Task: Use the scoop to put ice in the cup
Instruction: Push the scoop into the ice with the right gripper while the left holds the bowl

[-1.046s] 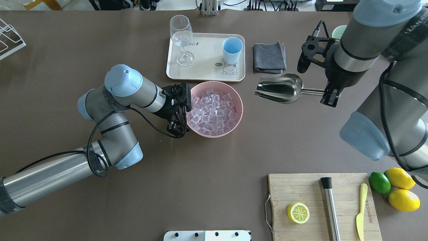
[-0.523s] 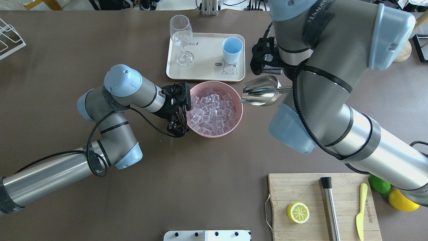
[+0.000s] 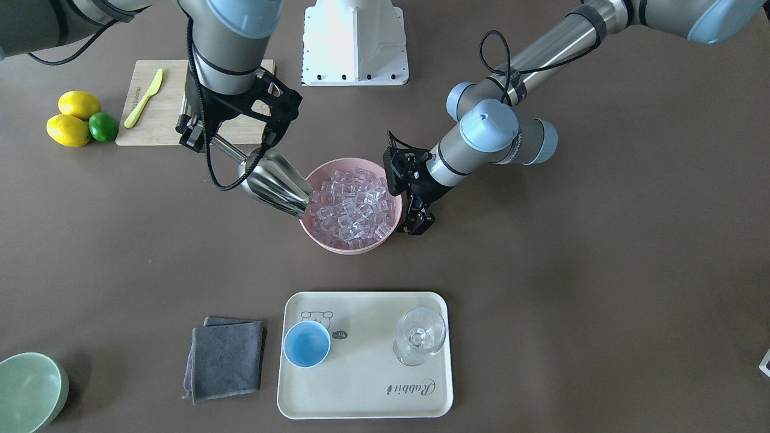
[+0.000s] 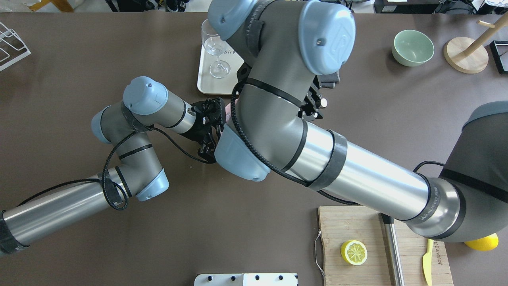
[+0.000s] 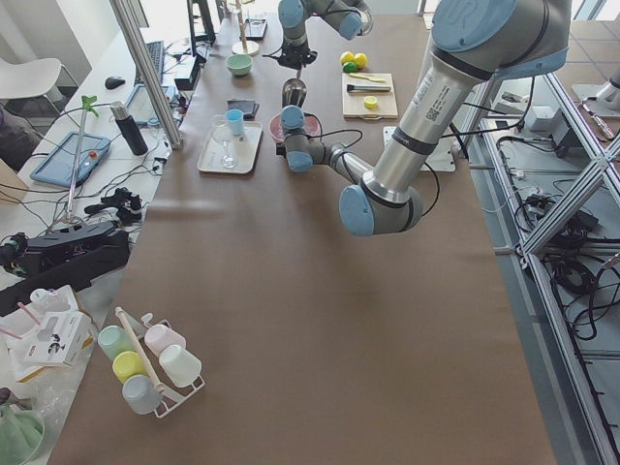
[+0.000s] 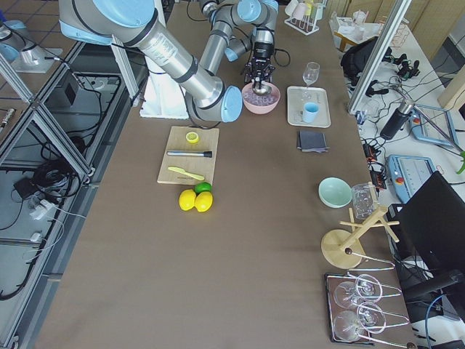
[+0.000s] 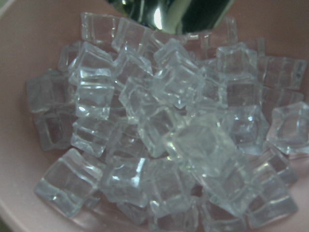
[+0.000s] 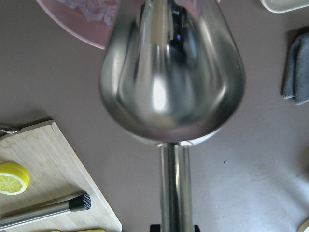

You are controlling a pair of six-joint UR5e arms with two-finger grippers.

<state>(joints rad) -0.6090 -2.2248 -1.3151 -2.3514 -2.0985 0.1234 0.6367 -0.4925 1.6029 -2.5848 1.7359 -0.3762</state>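
Note:
The ice (image 3: 352, 207) fills a pink bowl (image 3: 361, 246) at mid-table and fills the left wrist view (image 7: 183, 125). My right gripper (image 3: 195, 137) is shut on the handle of the silver scoop (image 3: 274, 180). The scoop tilts down with its mouth at the bowl's rim, just above the ice at that edge, and looks empty in the right wrist view (image 8: 171, 82). My left gripper (image 3: 416, 224) sits at the bowl's opposite rim and is open. The light-blue cup (image 3: 307, 343) stands upright and empty on the cream tray (image 3: 361, 391). In the overhead view my right arm hides scoop, cup and most of the bowl.
A stemmed glass (image 3: 419, 337) shares the tray. A grey cloth (image 3: 227, 358) lies beside it, and a green bowl (image 3: 30, 391) beyond. A cutting board (image 4: 369, 222) holds a lemon half (image 4: 353, 252), a steel cylinder (image 4: 393, 250) and a yellow knife (image 3: 143, 97). Lemons and a lime (image 3: 103, 127) lie nearby.
My right arm has swung left with the scoop, from beside the grey cloth to the bowl's rim, and now covers bowl and cup in the overhead view. The left arm has not moved.

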